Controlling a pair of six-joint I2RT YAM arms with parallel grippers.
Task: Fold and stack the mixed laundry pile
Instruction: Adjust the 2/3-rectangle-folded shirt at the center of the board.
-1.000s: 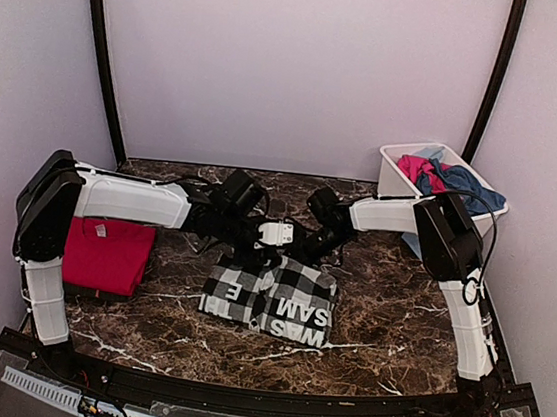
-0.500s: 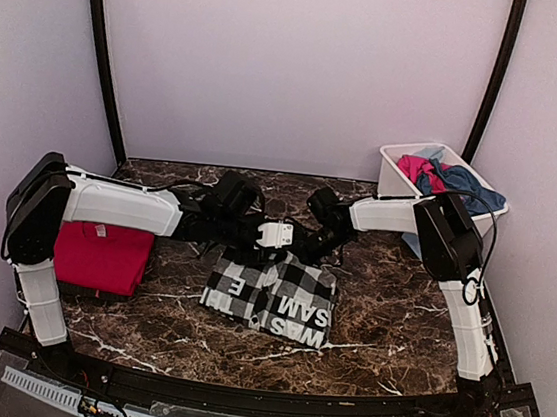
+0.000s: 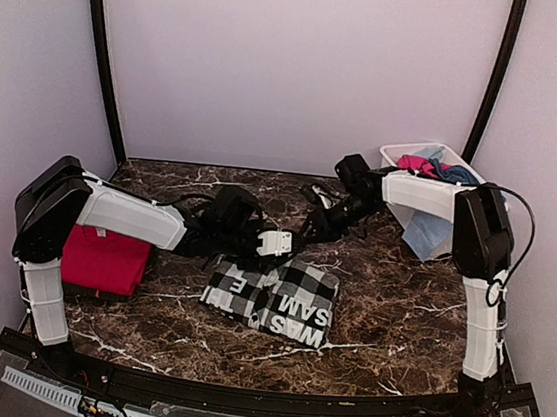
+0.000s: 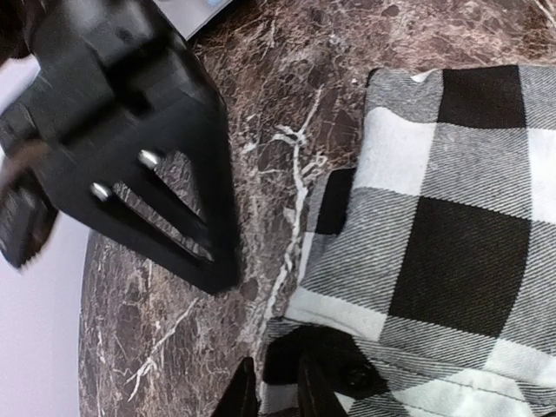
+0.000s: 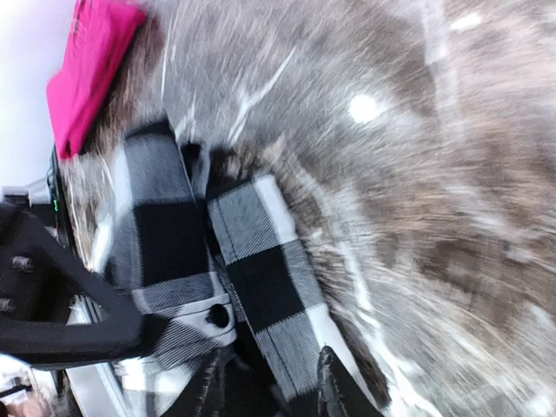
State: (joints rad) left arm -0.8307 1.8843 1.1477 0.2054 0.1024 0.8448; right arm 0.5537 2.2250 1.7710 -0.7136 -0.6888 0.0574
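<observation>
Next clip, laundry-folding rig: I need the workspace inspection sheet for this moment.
Surface: dark marbled tabletop.
Job's things: checked garment folded at centre, lettering up; red tee folded at left; pink piece and blue piece in the tub; light blue piece draped over its front.
Clutter: white plastic tub, far right.
End effectors: left end effector low at the checked garment's edge, grip unclear; right end effector fingers apart, raised off the cloth, view blurred.
Cables: black cable looping off the right arm.
Surroundings: pale walls, black poles.
</observation>
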